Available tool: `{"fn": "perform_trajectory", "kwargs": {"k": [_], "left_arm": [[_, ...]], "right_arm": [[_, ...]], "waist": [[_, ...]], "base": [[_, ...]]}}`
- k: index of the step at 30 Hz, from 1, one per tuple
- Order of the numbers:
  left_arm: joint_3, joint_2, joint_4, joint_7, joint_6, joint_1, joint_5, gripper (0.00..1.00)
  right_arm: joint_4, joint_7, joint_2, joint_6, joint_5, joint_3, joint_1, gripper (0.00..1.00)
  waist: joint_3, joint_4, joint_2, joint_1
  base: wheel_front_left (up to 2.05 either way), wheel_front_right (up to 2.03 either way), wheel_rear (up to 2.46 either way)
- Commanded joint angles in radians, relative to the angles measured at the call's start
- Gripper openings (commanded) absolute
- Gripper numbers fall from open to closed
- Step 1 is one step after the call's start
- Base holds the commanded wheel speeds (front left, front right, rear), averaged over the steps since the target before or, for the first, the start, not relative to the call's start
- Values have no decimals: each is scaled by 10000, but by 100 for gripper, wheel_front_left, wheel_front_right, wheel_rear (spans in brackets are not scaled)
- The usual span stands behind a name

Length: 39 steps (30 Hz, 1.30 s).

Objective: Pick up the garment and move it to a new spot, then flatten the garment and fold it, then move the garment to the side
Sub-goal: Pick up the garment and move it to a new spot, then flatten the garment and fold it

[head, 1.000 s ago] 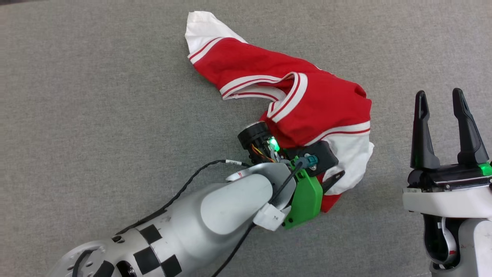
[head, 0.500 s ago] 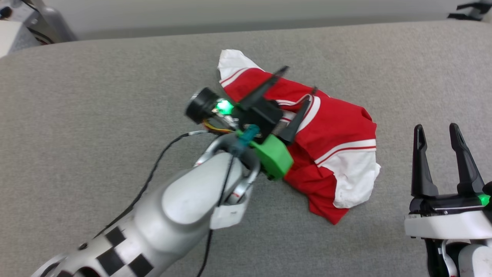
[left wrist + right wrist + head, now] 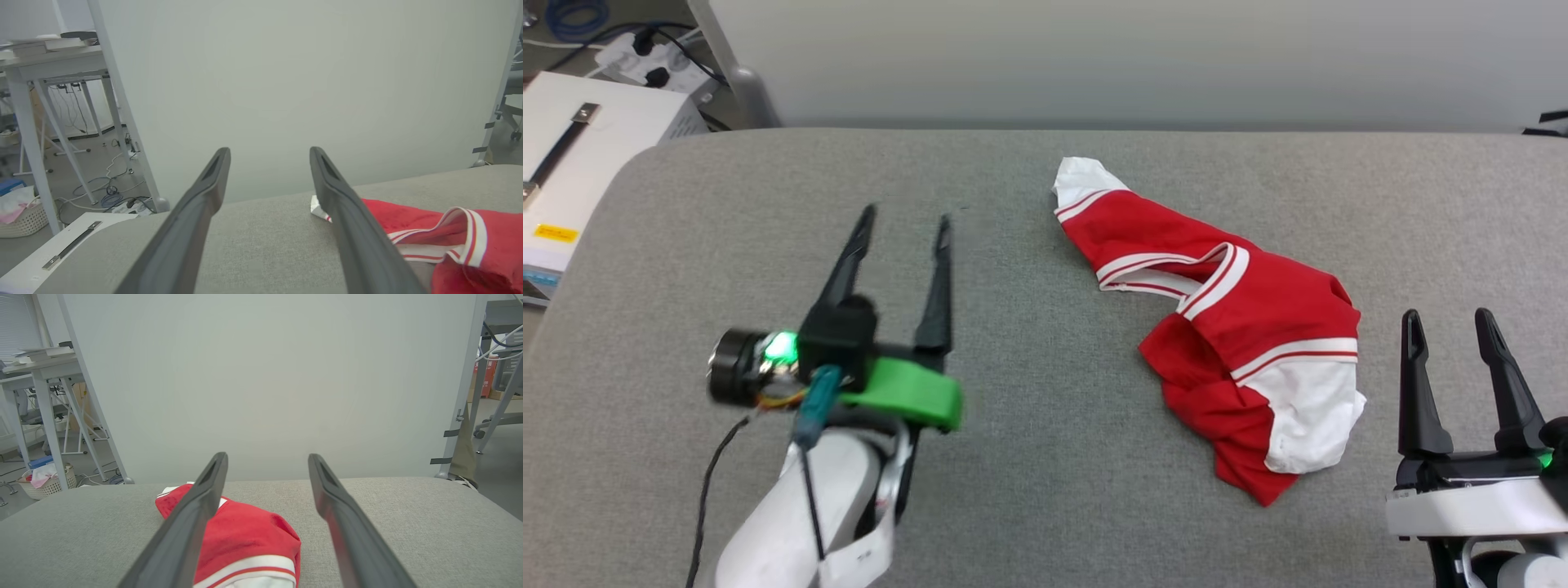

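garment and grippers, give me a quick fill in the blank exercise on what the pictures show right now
1. The garment is mostly ____ with white sleeves.
2. The left gripper and the right gripper are both ____ and hold nothing.
3. In the head view the garment lies nearer the ____ one of the two.
4. The garment rests crumpled on a ____ padded surface.

Missing words: red; open; right; grey

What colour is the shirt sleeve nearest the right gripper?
The sleeve is white, edged by red-and-white stripes against the red shirt. Head view shows it best.
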Motion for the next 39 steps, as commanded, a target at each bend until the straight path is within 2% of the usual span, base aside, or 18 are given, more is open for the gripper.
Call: {"fn": "perform_trajectory", "kwargs": {"k": [1,6,15,26,39], "left_arm": [[406,9,-131,-56,66,567,153,100],[1820,-233,-517,-56,-195,2090,656,100],[3208,-864,-557,-56,-1335,4046,1658,100],[3945,-1681,-516,-56,-2320,4778,2480,100],[4517,-2048,-357,-57,-2848,4922,2951,100]], "right_arm": [[56,-47,-14,-7,-83,2,146,100],[122,-47,-14,-7,-53,-73,378,100],[537,-47,-14,-7,99,-77,850,100],[646,-48,-14,-7,-16,35,1393,100],[796,-48,-14,-7,-41,118,1524,100]], "waist": [[-254,160,0,1],[-505,246,0,1],[-940,309,0,1],[-1261,364,0,1],[-1374,289,0,1]], "base": [[0,0,0],[0,0,0],[0,0,0],[0,0,0],[0,0,0]]}}
